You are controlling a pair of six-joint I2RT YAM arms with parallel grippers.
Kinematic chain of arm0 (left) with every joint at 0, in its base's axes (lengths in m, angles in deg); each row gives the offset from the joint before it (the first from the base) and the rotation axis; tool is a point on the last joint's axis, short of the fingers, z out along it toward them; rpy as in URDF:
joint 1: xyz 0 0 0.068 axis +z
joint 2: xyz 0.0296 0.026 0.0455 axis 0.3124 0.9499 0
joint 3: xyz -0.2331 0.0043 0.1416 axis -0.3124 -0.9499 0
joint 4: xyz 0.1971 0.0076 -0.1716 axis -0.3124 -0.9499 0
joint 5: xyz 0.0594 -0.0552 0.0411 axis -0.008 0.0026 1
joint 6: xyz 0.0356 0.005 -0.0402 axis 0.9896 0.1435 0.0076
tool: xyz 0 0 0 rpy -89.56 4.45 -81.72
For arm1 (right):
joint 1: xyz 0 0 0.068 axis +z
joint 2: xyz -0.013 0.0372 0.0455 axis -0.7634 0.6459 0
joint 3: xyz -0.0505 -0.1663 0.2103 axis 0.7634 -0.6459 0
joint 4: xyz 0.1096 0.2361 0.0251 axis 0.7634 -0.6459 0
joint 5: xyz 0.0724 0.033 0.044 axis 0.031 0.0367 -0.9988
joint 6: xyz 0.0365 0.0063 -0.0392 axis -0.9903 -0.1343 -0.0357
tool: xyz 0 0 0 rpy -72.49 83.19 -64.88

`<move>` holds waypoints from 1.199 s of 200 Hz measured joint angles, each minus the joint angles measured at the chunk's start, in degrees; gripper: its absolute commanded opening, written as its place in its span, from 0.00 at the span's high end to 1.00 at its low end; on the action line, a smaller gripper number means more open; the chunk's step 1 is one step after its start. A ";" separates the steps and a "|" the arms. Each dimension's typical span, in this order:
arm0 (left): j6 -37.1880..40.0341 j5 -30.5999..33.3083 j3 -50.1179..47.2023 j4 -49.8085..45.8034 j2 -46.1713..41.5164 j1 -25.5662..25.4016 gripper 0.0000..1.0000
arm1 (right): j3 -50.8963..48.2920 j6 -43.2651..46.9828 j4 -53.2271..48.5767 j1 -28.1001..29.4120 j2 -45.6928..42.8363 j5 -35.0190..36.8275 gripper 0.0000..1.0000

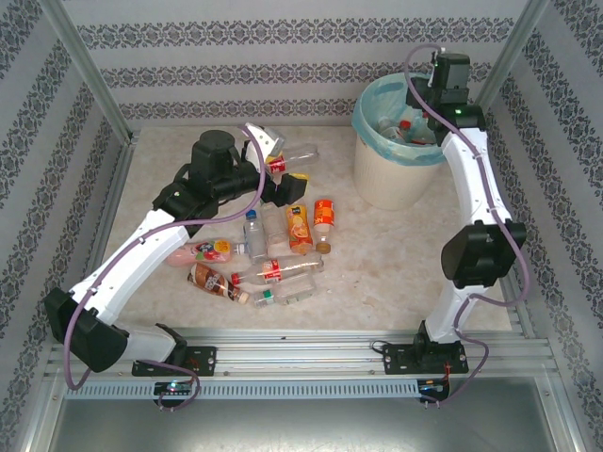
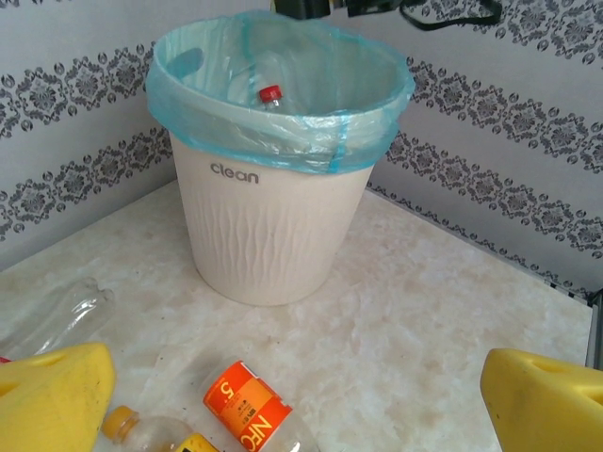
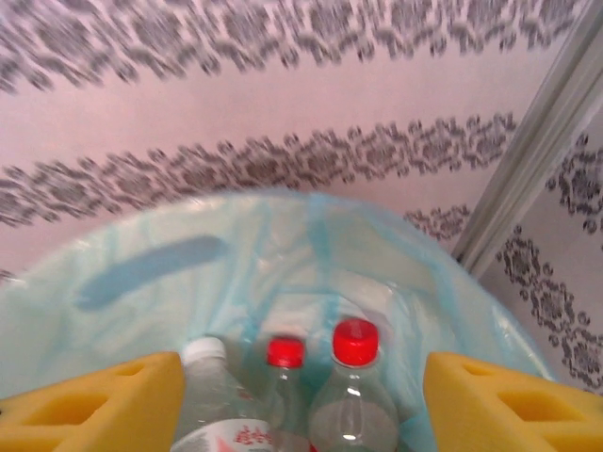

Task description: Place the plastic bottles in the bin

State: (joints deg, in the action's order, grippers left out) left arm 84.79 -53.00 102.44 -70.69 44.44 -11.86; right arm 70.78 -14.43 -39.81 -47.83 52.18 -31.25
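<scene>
I count at least three bottles (image 3: 356, 391) inside the bin (image 1: 388, 179) at the table's (image 1: 377, 264) far right, beneath my right gripper (image 3: 301, 400), jaws apart and empty. The bigger pile of loose bottles (image 1: 273, 247) lies mid-table by my left gripper (image 2: 301, 395), spread wide.

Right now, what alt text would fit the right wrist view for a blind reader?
Three clear plastic bottles, two red-capped and one white-capped, sit inside the bin lined with a teal bag. The right gripper hangs open, its yellow fingers at the bottom corners; patterned wallpaper lies behind.
</scene>
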 measured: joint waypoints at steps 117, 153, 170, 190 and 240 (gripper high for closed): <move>5.14 1.16 -3.69 -20.50 -3.98 -9.55 0.13 | -22.03 1.68 2.27 23.04 -30.23 -1.01 0.35; 7.54 4.63 -16.61 -23.50 -6.88 -18.10 0.19 | -35.69 0.50 4.74 28.02 -37.35 0.57 0.35; 7.58 6.36 -20.57 -23.54 -5.27 -20.24 0.20 | -40.85 -0.70 5.07 28.98 -38.91 0.87 0.35; 7.13 7.69 -24.04 -23.43 -3.17 -21.57 0.21 | -45.33 -2.23 4.81 29.09 -40.63 1.46 0.35; 5.97 10.75 -27.26 -20.92 1.46 -21.73 0.24 | -49.90 -4.55 4.90 29.09 -46.49 2.89 0.35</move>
State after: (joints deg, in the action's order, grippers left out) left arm 90.76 -42.25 75.18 -91.61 45.91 -33.58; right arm 20.88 -18.98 -34.91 -18.74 5.69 -28.37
